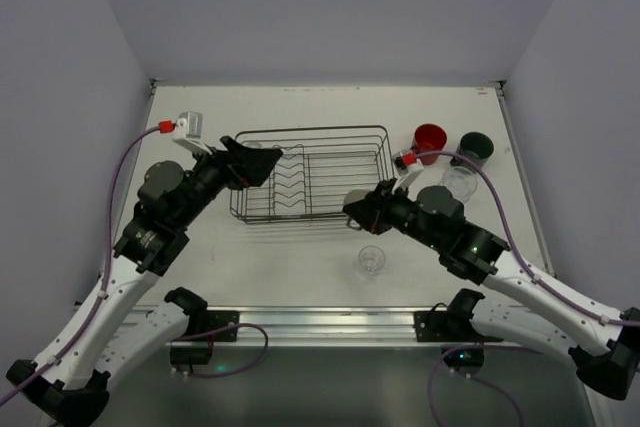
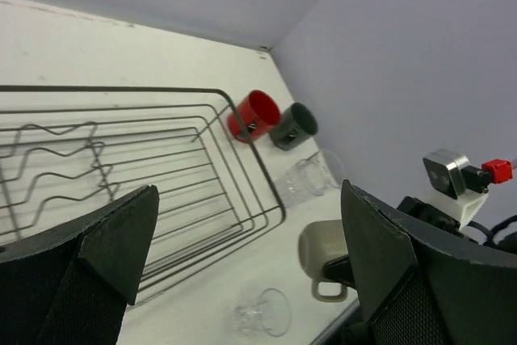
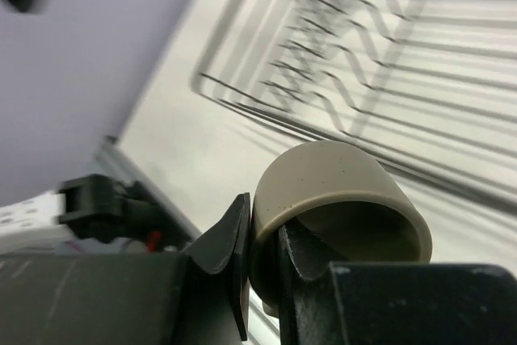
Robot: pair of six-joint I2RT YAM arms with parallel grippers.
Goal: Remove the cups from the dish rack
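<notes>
The black wire dish rack (image 1: 310,173) sits mid-table; it also shows in the left wrist view (image 2: 242,159) and the right wrist view (image 3: 339,78). My right gripper (image 1: 355,210) is just off the rack's near right corner. It (image 3: 262,256) is shut on the wall of the olive-tan cup (image 3: 339,179), one finger inside and one outside; the cup (image 2: 321,252) hangs above the table. My left gripper (image 1: 252,162) is open and empty over the rack's left end (image 2: 250,191). The red mug (image 1: 430,141) and the dark mug (image 1: 476,147) stand on the table right of the rack.
A clear glass (image 1: 460,182) stands near the mugs and another clear glass (image 1: 372,259) stands in front of the rack. Both show in the left wrist view, one (image 2: 311,175) beside the rack and one (image 2: 262,313) nearer. Grey walls enclose the table on three sides.
</notes>
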